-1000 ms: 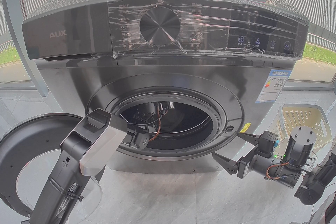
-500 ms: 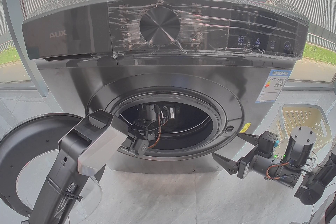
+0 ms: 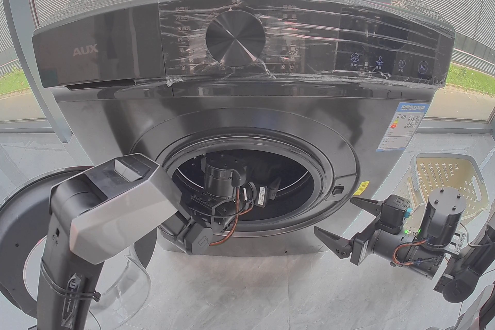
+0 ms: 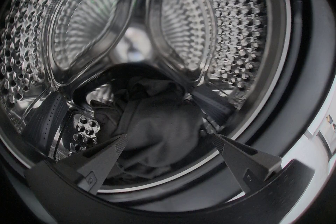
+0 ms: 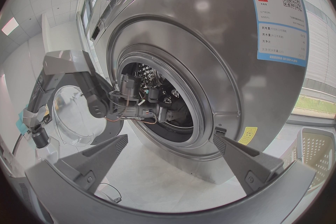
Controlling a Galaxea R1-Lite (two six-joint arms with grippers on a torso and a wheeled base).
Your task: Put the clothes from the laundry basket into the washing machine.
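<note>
At the lower left of the head view, the round door [image 3: 23,223] of the washing machine [image 3: 113,114] stands swung open, with its clear window partly behind the left arm [image 3: 103,212]. That arm rises from the bottom edge of the frame and bends toward the drum opening [image 3: 294,181] at the centre. The left gripper [image 3: 269,190] sits at the mouth of the opening, just inside the door ring. Its fingers [image 4: 105,158] are spread apart and hold nothing. Farther in than the fingertips, a dark garment [image 4: 157,123] lies bunched at the bottom of the perforated steel drum [image 4: 231,25]. Above the opening, a round dial [image 3: 235,38] occupies the middle of the control panel [image 3: 309,42], which is wrapped in clear film. An energy label [image 3: 407,125] is fixed to the machine's front, right of centre. At the lower right of the frame, the right gripper [image 3: 335,215] hangs above the floor [image 3: 247,290] in front of the machine, pointing toward the opening and well apart from it. Its two fingers [image 5: 245,161] are spread wide and empty. At the far right, a cream perforated laundry basket [image 3: 448,174] stands beside the machine, partly behind the right arm [image 3: 443,223]
</note>
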